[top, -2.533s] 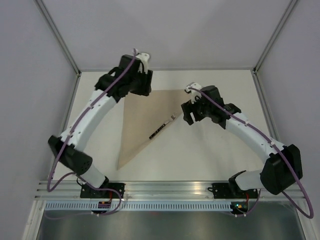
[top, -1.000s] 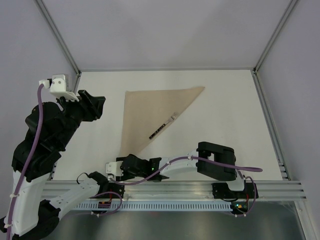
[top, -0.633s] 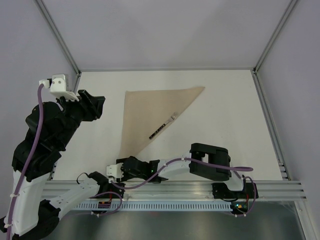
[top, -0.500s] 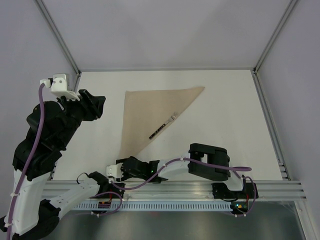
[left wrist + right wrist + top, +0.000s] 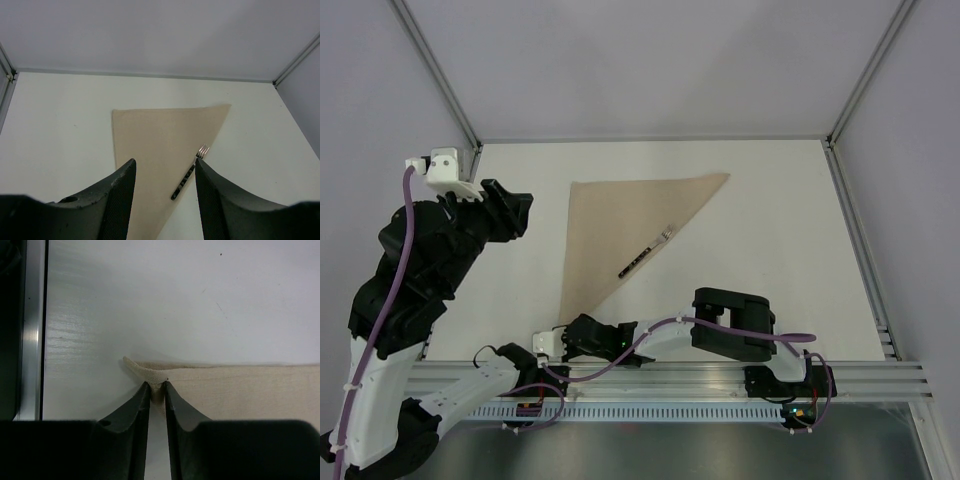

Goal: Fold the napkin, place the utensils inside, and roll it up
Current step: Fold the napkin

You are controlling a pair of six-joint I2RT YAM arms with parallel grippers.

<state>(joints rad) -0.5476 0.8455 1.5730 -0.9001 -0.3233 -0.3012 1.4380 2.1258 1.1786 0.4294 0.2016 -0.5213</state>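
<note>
The tan napkin (image 5: 610, 225) lies folded into a triangle on the white table. A fork (image 5: 648, 251) with a black handle rests along its slanted right edge. My right gripper (image 5: 563, 325) is low at the napkin's near corner. In the right wrist view the right gripper (image 5: 157, 386) is shut on that corner of the napkin (image 5: 240, 385), and the cloth is bunched up between the fingertips. My left gripper (image 5: 510, 212) is raised at the left, open and holding nothing. From there the left gripper (image 5: 164, 165) looks down on the napkin (image 5: 160, 132) and the fork (image 5: 190, 172).
An aluminium rail (image 5: 660, 378) runs along the near table edge, close beside the right gripper, and it also shows as a rail (image 5: 32, 330) in the right wrist view. Grey walls with metal frame posts (image 5: 445, 75) enclose the table on three sides.
The right arm has swung from the far right down to the napkin's near corner, and its jaws have closed on the cloth. The left arm has pulled back and up to the left.
</note>
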